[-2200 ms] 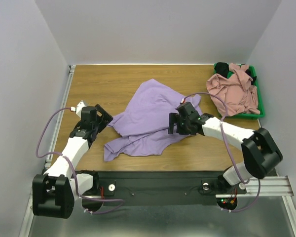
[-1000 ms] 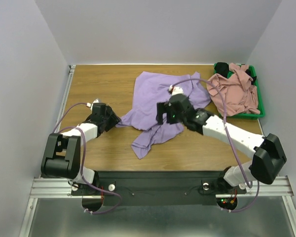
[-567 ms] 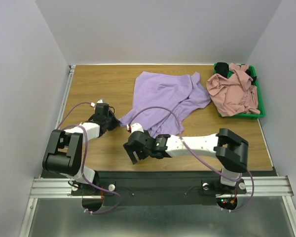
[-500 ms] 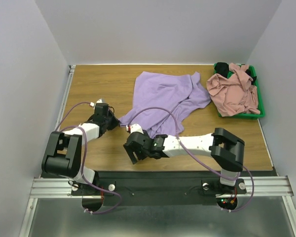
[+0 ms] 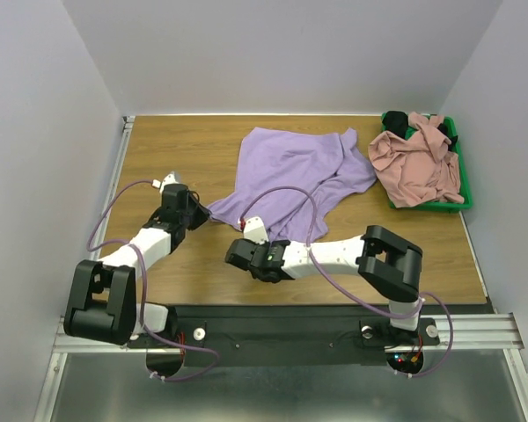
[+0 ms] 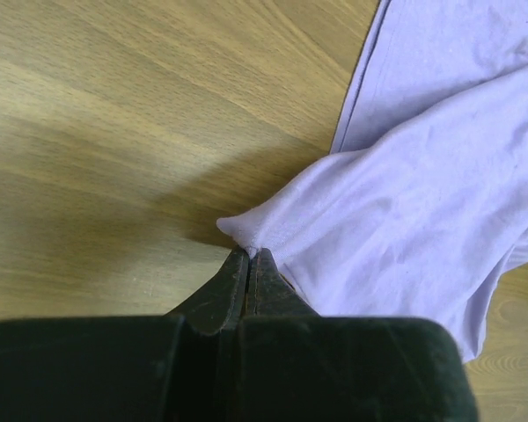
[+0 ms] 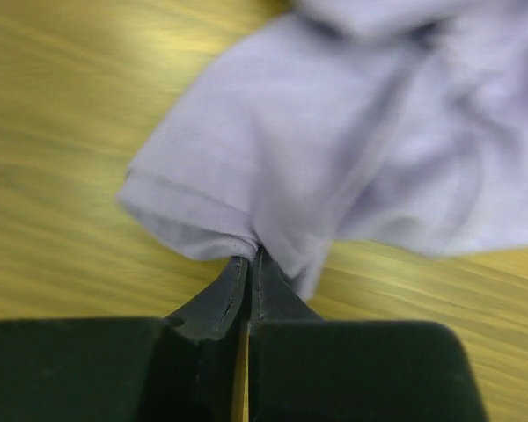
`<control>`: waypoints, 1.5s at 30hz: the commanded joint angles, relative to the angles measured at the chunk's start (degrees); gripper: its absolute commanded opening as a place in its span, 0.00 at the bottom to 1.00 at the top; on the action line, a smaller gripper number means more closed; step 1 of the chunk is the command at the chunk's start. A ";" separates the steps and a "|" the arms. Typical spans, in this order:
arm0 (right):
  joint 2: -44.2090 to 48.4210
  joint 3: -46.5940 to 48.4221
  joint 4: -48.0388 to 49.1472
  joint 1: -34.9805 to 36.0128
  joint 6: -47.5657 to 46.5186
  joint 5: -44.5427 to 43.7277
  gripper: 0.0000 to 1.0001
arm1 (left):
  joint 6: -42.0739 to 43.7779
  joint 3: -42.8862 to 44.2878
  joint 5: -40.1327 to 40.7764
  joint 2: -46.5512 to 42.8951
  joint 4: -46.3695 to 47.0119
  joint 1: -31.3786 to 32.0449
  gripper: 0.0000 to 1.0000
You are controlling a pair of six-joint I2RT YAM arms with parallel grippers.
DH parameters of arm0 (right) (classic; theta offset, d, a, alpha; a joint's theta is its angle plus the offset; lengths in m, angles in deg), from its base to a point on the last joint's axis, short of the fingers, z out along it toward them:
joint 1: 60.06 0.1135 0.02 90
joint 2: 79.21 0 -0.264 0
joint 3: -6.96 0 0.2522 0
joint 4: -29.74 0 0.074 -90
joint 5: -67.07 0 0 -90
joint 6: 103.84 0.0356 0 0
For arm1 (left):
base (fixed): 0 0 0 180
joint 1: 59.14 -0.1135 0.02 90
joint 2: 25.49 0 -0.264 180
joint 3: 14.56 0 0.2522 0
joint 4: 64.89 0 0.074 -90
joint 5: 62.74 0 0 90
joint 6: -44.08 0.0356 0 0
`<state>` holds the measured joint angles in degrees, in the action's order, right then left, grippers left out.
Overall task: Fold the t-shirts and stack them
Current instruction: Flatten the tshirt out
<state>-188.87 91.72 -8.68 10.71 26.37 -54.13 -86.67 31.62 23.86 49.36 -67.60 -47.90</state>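
Note:
The lavender t-shirt lies rumpled across the middle of the wooden table. My left gripper is shut on a pinched corner at the shirt's left side; in the left wrist view its jaws meet on the lavender cloth. My right gripper is low at the shirt's near edge, shut on a hemmed fold; in the right wrist view its jaws clamp the lavender cloth. A dusty pink t-shirt and a black one lie bunched in the bin.
The green plastic bin stands at the table's far right. Grey walls close the table in on the left, back and right. A black rail with the arm bases runs along the near edge.
The right gripper has shut on the shirt's near edge, having swung from the shirt's middle to there a second ago. The left gripper has also shut on its corner; that arm shifted slightly.

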 commanded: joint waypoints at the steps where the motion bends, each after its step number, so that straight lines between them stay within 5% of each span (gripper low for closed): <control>1: 8.47 -1.21 -10.02 -1.76 5.66 -14.73 0.00 | 0.76 1.32 2.34 -4.79 -2.16 0.27 0.00; 10: 30.11 2.28 -16.38 -19.50 -2.73 -27.32 0.00 | -0.29 12.46 11.13 -17.80 -9.72 0.27 0.00; 19: 35.57 30.10 -16.29 -22.33 -23.12 -36.56 0.00 | 3.57 33.82 19.74 -22.90 -19.91 0.27 0.00; 29: 35.75 62.10 -12.16 -22.33 -42.05 -12.24 0.00 | 10.25 59.92 20.81 -28.96 -22.82 0.27 0.00; 35: 38.74 66.72 -3.91 -22.25 -43.81 7.53 0.01 | 13.24 69.86 16.24 -29.50 -22.91 0.27 0.00; 45: 37.08 65.40 4.53 -22.25 -50.12 0.37 0.01 | 13.51 69.97 17.11 -28.80 -21.77 0.27 0.00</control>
<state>-147.87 157.62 -10.85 -11.92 -18.17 -50.05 -74.65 103.12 40.34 17.71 -91.41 -47.85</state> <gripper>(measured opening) 0.034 0.037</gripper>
